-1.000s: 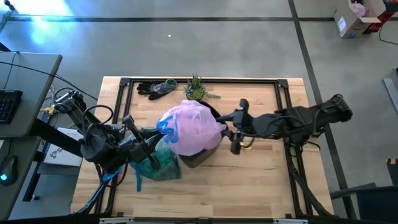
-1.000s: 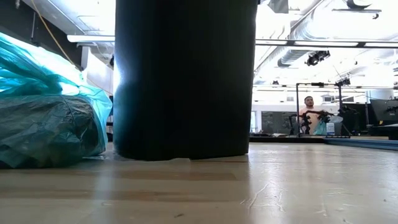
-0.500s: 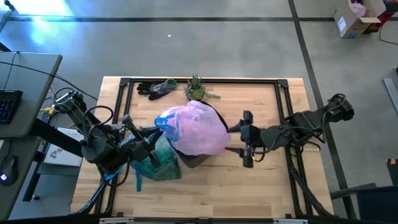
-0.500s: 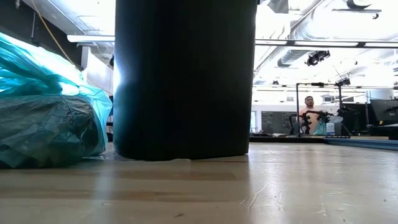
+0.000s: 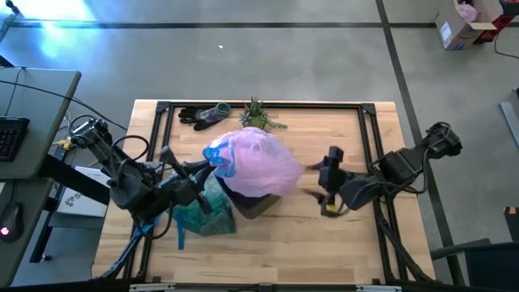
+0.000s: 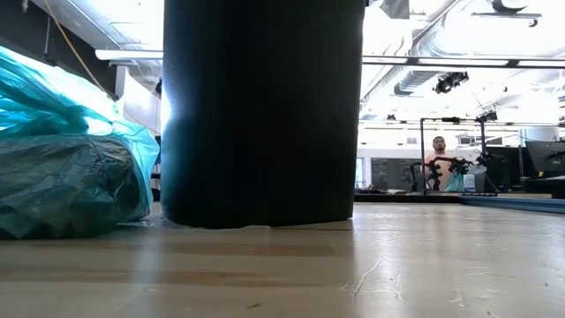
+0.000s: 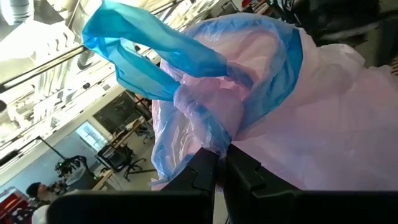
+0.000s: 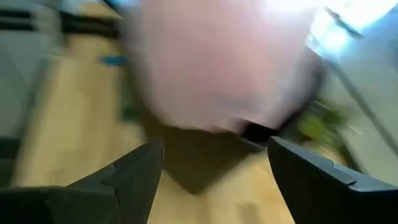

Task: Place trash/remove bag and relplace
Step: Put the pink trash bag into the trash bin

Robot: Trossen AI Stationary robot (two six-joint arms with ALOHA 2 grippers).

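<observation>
A pale pink bag with a blue drawstring hem is draped over a black bin at mid-table. The teal bag lies crumpled on the table at the bin's left; it also shows in the low view. My left gripper is shut on the pink bag's left edge. My right gripper is open and empty, apart from the bag, on the bin's right side. No trash shows. My left gripper pinches the pink bag's gathered rim just below the blue hem between its two fingers. It comes from the table's left side, slanting upward. The rim is bunched in several layers; the bag spreads over the bin's top.
Dark gloves and a small green plant lie near the far edge. A black frame runs round the tabletop. Bare wood shows at the near and right sides.
My right gripper has drawn back from the pink bag toward the table's right edge and a little toward the near edge. The pink bag's right side now bulges out farther over the bin. My left gripper keeps its hold.
</observation>
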